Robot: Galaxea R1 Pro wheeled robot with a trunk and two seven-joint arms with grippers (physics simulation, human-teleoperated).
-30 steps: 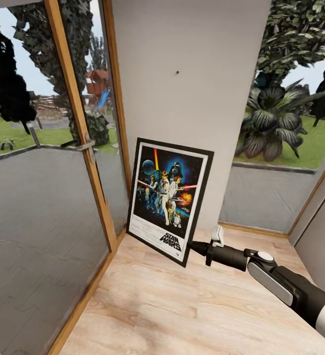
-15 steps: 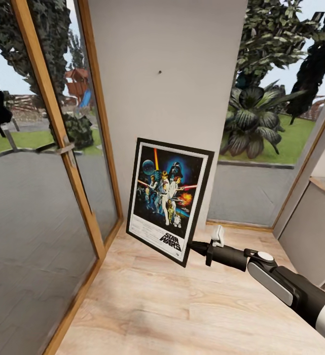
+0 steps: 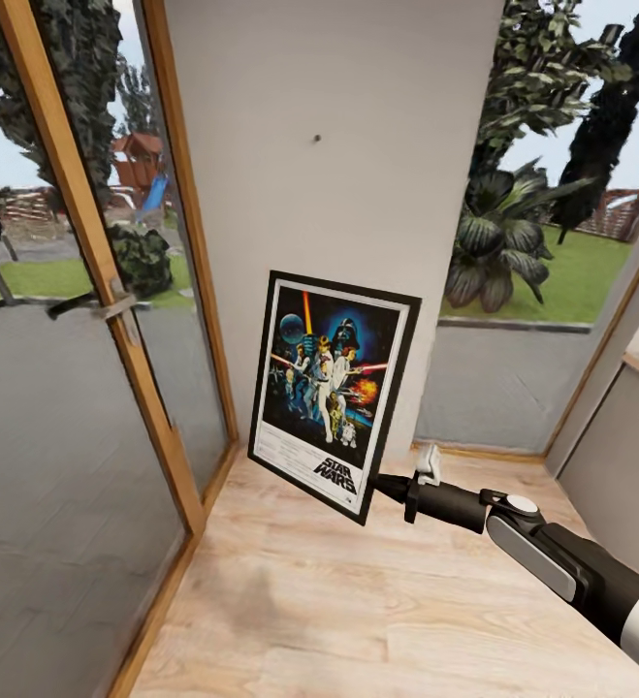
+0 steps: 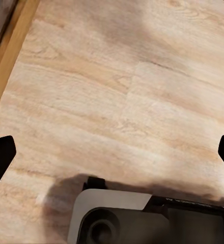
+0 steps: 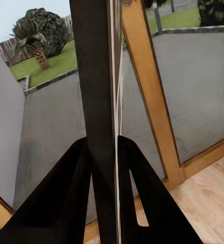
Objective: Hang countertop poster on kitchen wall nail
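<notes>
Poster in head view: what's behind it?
Behind the poster, held by the right gripper at its lower right corner, is the white wall panel, with a nail above. The poster covers the wall's lower part and where it meets the wood floor.

L claw (image 4: 112,152) wide apart over wood floor (image 4: 117,76).

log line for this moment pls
phase: carrying to wall | right gripper: shut on poster edge | poster: upright, off floor, below wall nail | left gripper: open, over wooden floor

Poster (image 3: 331,393) in right hand (image 3: 385,487), below wall nail (image 3: 318,139).
</notes>
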